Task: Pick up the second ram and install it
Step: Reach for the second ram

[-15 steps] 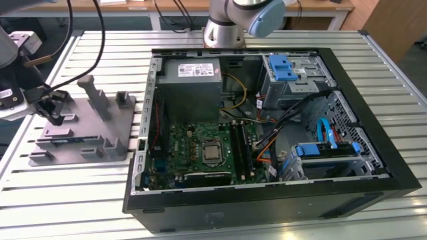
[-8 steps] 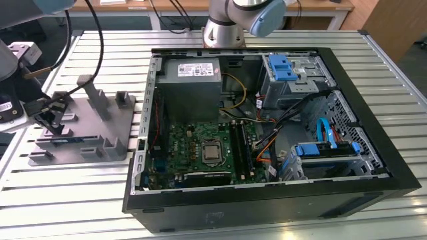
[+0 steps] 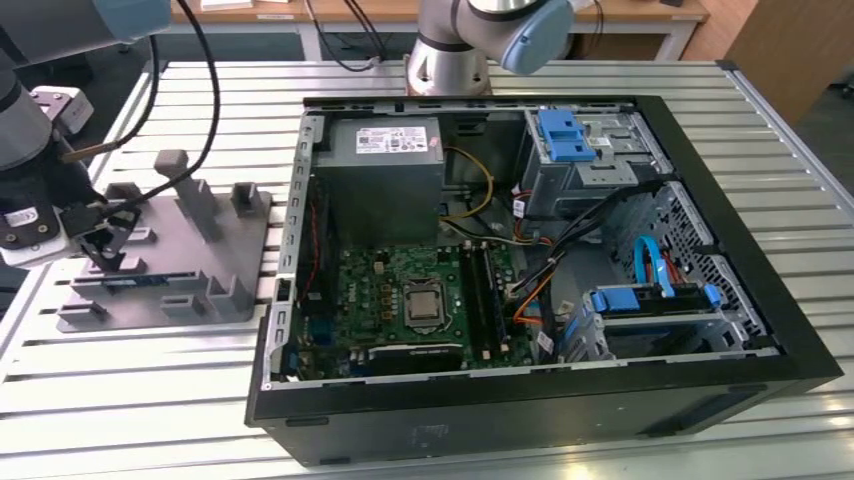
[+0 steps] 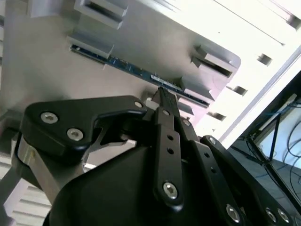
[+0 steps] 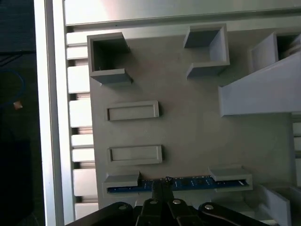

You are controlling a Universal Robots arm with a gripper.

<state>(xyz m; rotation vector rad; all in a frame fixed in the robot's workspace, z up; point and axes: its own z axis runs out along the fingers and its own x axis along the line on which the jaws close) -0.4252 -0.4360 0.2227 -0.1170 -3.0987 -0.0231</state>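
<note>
Slatted metal worktop fills the exterior view, with an open black computer case lying on it, its green motherboard and grey power supply exposed. Just beside the case, on the exterior view's left, sits a grey holding fixture with raised blocks. The arm reaches down over that fixture's far-left part, and the tool hangs just above the second ram, a thin blue strip standing on edge along the fixture's near side. In the second wrist view the tool is clenched, its black fingers brought together into one narrow tip, and that tip sits right at the long edge of the second ram, which is seated in two slotted blocks of the fixture. In the first wrist view the same closed tip meets the middle of the second ram, whose ends rest in a block at each side; whether the tip actually touches the board I cannot tell. Two shallow rectangular pockets lie in the fixture next to the stick.
</note>
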